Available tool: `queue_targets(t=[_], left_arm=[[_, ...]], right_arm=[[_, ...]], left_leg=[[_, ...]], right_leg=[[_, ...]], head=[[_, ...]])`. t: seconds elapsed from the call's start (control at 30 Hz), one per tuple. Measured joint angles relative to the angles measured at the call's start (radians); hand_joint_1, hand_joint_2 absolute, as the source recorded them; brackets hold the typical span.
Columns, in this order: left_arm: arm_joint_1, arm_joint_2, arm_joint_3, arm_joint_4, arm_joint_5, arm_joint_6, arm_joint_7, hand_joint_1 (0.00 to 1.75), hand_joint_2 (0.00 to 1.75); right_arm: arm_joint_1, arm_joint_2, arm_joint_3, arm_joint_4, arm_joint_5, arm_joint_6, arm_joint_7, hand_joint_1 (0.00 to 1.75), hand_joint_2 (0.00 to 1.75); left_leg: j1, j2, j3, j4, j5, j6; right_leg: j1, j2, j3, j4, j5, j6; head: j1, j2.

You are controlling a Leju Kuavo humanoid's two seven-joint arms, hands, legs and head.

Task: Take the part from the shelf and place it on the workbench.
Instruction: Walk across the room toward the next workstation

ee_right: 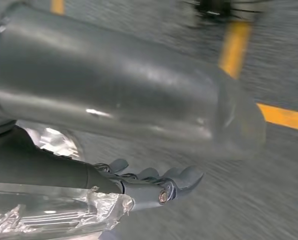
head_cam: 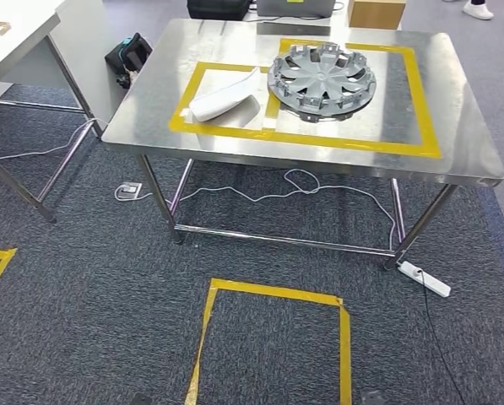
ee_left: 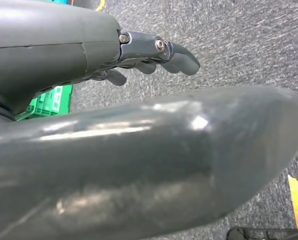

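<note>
Yellow floor square [head_cam: 274, 337] nearest, steel worktop [head_cam: 465, 143] beyond. Hubcap [head_cam: 321, 78] and white panel [head_cam: 226, 95] lie inside tape frame. Left hand [ee_left: 154, 55] fingers apart, empty. Right hand [ee_right: 158, 182] fingers straight; clear plastic film on hand's back, grip cannot tell. Risk: part slips, or lands on hubcap.

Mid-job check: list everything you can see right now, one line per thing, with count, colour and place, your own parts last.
workbench: 1, steel, centre, yellow tape rectangles on top
wheel cover: 1, grey, in the right taped rectangle
white part: 1, white, in the left taped rectangle
white table: 1, far left
black bag: 1, floor behind the workbench
power strip: 1, white, floor by the right leg
floor tape square: 1, yellow, carpet nearest
green crate: 1, floor
left hand: grey, holds nothing
right hand: grey, holds nothing
</note>
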Motion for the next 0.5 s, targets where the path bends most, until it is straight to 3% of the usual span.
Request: queue_targets(t=[0.07, 0.2, 0.27, 0.37, 0.4, 0.43, 0.5], left_arm=[[-0.002, -0.005, 0.000, 0.000, -0.004, 0.004, 0.000, 0.00, 0.00], [-0.004, -0.011, 0.000, 0.000, -0.010, 0.005, 0.000, 0.00, 0.00], [-0.005, -0.013, 0.000, 0.000, -0.013, 0.006, 0.000, 0.00, 0.00], [-0.004, -0.015, 0.000, 0.000, -0.016, 0.005, 0.007, 0.00, 0.00], [-0.004, -0.015, 0.000, 0.000, -0.016, 0.006, 0.009, 0.00, 0.00], [-0.003, -0.016, 0.000, 0.000, -0.015, 0.009, 0.011, 0.00, 0.00], [-0.004, -0.016, 0.001, 0.000, -0.011, 0.019, 0.014, 0.00, 0.00]], right_arm=[[0.003, 0.008, -0.008, 0.021, 0.016, 0.007, 0.054, 0.00, 0.00], [0.004, 0.026, -0.011, 0.047, 0.046, 0.024, 0.127, 0.00, 0.00], [0.005, 0.031, -0.011, 0.054, 0.060, 0.033, 0.145, 0.00, 0.00], [0.005, 0.037, -0.010, 0.062, 0.079, 0.040, 0.162, 0.00, 0.00], [0.006, 0.038, -0.009, 0.063, 0.087, 0.030, 0.168, 0.00, 0.00], [0.007, 0.039, -0.008, 0.064, 0.096, 0.006, 0.174, 0.00, 0.00], [0.010, 0.039, -0.008, 0.064, 0.115, -0.062, 0.184, 0.00, 0.00]], left_leg=[[-0.001, 0.000, -0.002, 0.001, 0.001, -0.001], [-0.003, 0.000, -0.003, -0.008, 0.008, 0.020], [0.005, -0.002, 0.004, -0.028, 0.023, 0.025], [0.011, -0.011, -0.003, -0.033, 0.034, 0.022], [0.013, -0.016, -0.008, -0.032, 0.036, 0.019], [0.016, -0.023, -0.013, -0.029, 0.039, 0.014], [0.026, -0.041, -0.029, -0.015, 0.042, 0.000]], right_leg=[[-0.001, 0.000, -0.002, 0.000, 0.002, 0.000], [-0.005, -0.001, -0.002, -0.006, 0.008, 0.017], [-0.005, 0.000, -0.021, 0.038, -0.030, 0.025], [-0.016, 0.001, -0.089, 0.216, -0.140, 0.039], [-0.020, 0.000, -0.099, 0.253, -0.156, 0.045], [-0.025, 0.001, -0.090, 0.253, -0.153, 0.052], [-0.039, 0.011, -0.019, 0.149, -0.107, 0.067]], head=[[0.000, 0.000], [-0.001, 0.000], [0.004, 0.000], [0.009, 0.000], [0.009, 0.000], [0.009, 0.000], [0.009, 0.000]])
